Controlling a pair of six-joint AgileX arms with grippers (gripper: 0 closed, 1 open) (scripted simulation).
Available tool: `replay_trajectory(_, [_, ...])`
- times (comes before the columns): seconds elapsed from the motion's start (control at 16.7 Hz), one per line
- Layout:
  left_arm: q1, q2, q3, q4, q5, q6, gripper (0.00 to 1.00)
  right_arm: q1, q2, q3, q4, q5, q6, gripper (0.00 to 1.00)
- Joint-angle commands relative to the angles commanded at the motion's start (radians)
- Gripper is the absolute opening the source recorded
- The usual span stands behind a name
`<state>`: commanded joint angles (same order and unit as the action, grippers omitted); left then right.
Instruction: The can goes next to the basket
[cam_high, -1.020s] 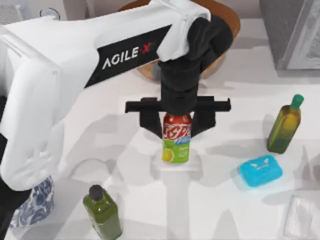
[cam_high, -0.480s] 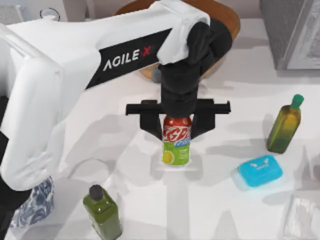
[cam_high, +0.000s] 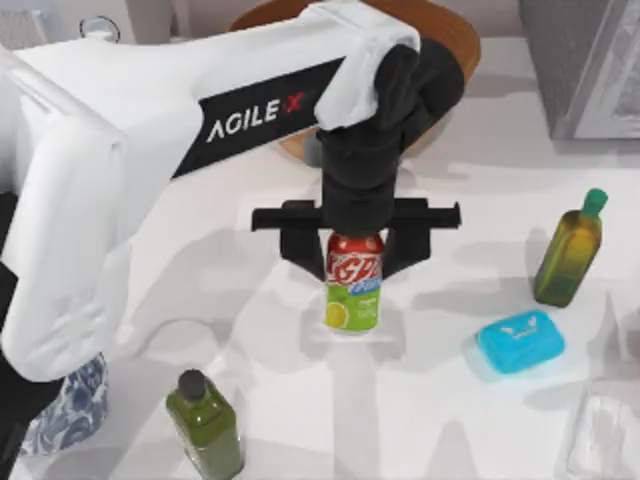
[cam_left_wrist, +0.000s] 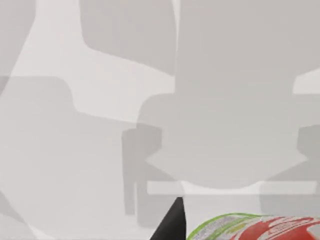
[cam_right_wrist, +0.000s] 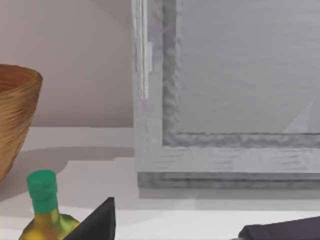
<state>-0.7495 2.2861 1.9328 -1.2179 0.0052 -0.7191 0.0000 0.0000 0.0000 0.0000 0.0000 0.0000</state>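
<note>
Left hand (cam_high: 354, 258): closed on the can's red upper part, one dark finger (cam_high: 299, 244) on each side, near the middle of the desk (cam_high: 460, 420).
Can (cam_high: 353, 283): upright between those fingers, green lower part hanging free below them; its shadow lies a little apart from it, so I judge it just off the surface, though I cannot be sure.
Handling: to my eye a light, stiff, smooth cylinder; the round wall could slip or dent, so a moderate squeeze high on the body, as here, looks right.
Basket (cam_high: 452, 25): at the desk's far edge, mostly behind the arm, close beyond the can.
Right hand (cam_right_wrist: 170, 227): parked toward the desk's right side; I cannot tell how far open it is.
Nearby: oil bottle (cam_high: 568, 250) and blue box (cam_high: 519, 341) toward the right edge; dark green bottle (cam_high: 204, 425) near the front edge.
</note>
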Motion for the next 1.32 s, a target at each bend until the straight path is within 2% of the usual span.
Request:
replay_trajectory(0.42, [0.0,0.0,0.0,0.0,0.0,0.0,0.98,0.0,0.0,0.0,0.0,0.0,0.0,1.0])
replay_trajectory(1.02, [0.001,0.001,0.003,-0.003,0.0,0.0,1.0,0.0,0.0,0.0,0.0,0.0,0.0,1.0])
replay_trajectory(1.32, [0.0,0.002,0.072,-0.077,0.0,-0.002,1.0,0.0,0.0,0.0,0.0,0.0,0.0,1.0])
